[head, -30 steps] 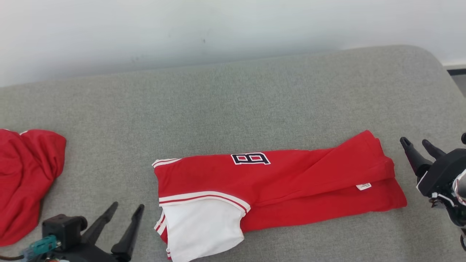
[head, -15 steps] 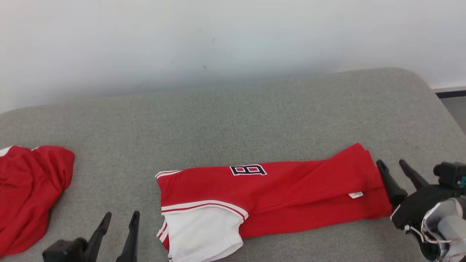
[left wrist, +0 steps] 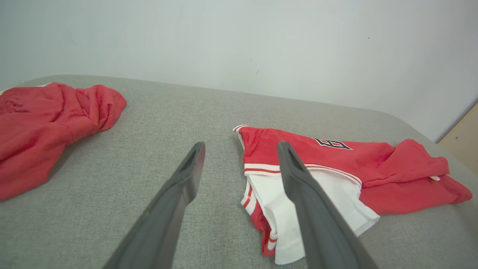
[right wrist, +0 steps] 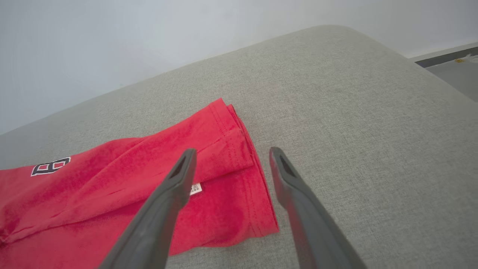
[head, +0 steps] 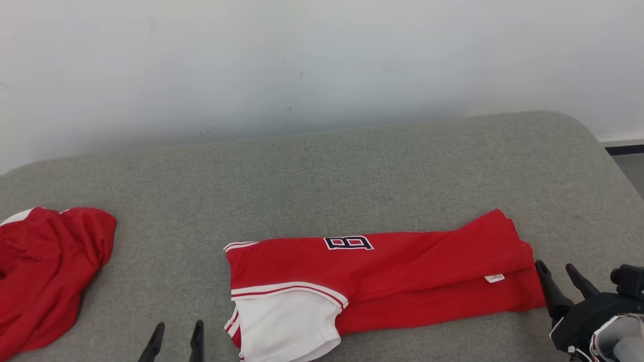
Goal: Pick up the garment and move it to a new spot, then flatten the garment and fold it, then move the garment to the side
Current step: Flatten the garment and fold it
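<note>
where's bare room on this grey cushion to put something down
Widest free strip: the grey fabric cushion between the white wall and the folded red-and-white jersey. Also the gap between that jersey and the crumpled red garment. Crowded: the jersey's right end, beside the right end effector.

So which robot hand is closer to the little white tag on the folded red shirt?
Right. The right gripper is just past the folded shirt, close beside its white tag. The left gripper is off the other end, near the white sleeve.
</note>
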{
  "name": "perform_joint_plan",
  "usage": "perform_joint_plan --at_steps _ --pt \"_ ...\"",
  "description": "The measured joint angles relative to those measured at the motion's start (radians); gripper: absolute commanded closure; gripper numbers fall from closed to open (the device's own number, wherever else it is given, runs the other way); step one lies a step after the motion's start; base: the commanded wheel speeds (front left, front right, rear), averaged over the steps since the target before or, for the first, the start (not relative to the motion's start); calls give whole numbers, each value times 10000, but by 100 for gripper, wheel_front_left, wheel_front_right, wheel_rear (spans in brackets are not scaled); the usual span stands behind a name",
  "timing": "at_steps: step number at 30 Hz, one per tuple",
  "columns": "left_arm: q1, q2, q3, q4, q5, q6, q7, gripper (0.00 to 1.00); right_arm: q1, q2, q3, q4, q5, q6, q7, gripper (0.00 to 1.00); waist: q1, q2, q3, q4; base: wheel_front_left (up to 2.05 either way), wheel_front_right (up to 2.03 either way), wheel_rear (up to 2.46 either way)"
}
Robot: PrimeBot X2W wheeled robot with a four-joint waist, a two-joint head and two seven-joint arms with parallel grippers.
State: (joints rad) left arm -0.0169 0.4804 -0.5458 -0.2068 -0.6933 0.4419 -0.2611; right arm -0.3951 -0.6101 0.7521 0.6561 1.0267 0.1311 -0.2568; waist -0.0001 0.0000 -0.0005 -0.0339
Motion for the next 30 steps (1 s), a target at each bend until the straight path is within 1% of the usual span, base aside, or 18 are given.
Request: perform_joint_plan --at_steps 2,3,7,14,20,25,30 --pt "211 -194 105 58 286 -161 2 0 43 31 -186 207 36 0 -15 0 0 0 -8 94 0 0 0" --pt "354 -376 140 136 589 -339 2 0 78 94 -320 439 38 0 -25 0 1 0 -5 203 0 0 0" --pt "397 -757 151 301 1009 -669 2 0 79 341 -673 1001 92 0 -33 0 1 0 45 443 0 0 0" --pt "359 -1081 211 500 1521 -1147 2 0 -517 790 -1319 2213 -36 0 -42 0 2 1 328 849 0 0 0" --pt "369 -1248 295 675 1810 -1386 2 0 -680 1174 -1567 3116 159 0 19 0 2 0 507 1240 0 0 0" --pt "366 -1333 328 855 1904 -1588 2 0 -679 1254 -1708 3870 477 0 188 0 2 0 575 1568 0 0 0" --pt "370 -1386 351 961 1975 -1676 2 0 -659 1300 -1829 4082 884 0 190 0 1 0 555 1805 0 0 0"
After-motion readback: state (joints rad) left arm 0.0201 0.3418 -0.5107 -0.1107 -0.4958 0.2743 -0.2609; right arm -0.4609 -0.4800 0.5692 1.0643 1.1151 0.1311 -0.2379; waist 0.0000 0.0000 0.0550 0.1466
